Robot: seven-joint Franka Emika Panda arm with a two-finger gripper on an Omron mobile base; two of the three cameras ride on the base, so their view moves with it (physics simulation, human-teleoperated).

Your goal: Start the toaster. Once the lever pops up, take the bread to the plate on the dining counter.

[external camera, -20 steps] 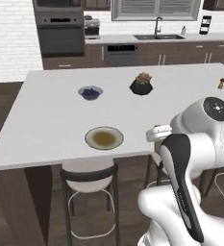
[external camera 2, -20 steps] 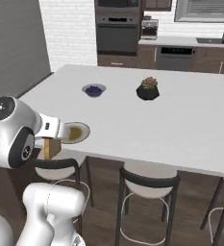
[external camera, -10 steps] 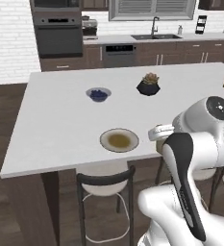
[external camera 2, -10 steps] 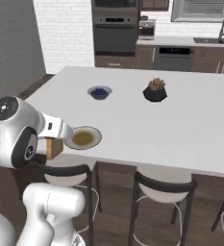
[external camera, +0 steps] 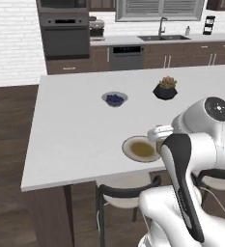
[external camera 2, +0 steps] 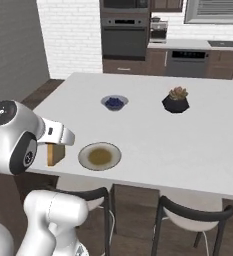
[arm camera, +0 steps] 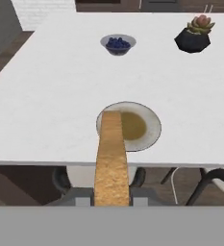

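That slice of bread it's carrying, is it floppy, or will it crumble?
The bread probably is stiff: it juts straight out, unsagging. It seems light, held only at one end. Toasted edges might crumble if squeezed harder.

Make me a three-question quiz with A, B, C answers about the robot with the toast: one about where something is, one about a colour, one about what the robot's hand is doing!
1. Where is the round cream plate?
A. near the white counter's front edge
B. beside the sink
C. on a stool

2. What colour are the berries in the small grey bowl?
A. red
B. dark blue
C. yellow

3. What is the tool doing?
A. hanging open
B. shut on the golden-brown bread slice
C. gripping the bowl

Answers: 1 A, the plate lies just inside the near edge. 2 B, the bowl holds dark blue berries. 3 B, the hand view shows the slice between the fingertips.
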